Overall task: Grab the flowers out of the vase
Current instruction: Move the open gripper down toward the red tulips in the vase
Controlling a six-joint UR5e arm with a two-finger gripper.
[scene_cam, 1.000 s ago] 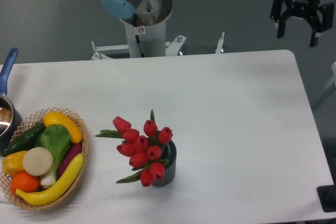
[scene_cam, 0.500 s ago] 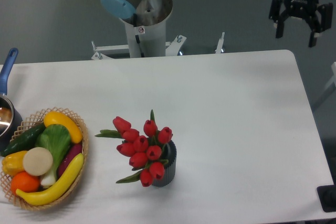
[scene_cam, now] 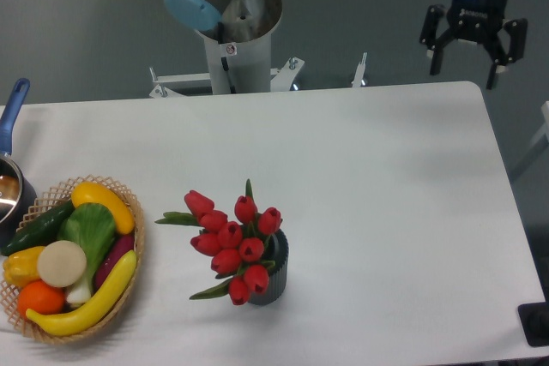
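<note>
Gripper (scene_cam: 464, 68) top cut off, vase (scene_cam: 275, 273) half-hidden.

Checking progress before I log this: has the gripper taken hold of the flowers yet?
No: the open gripper hangs at the table's far right corner, well apart from the flowers in the vase.

The scene is seen by 1 fixed camera, set high at the near side and tilted steeply down. The table (scene_cam: 369, 177) is taken in almost whole from moderate range, cropped at left and bottom. The arm's base (scene_cam: 232, 36) is faced at the far edge.
</note>
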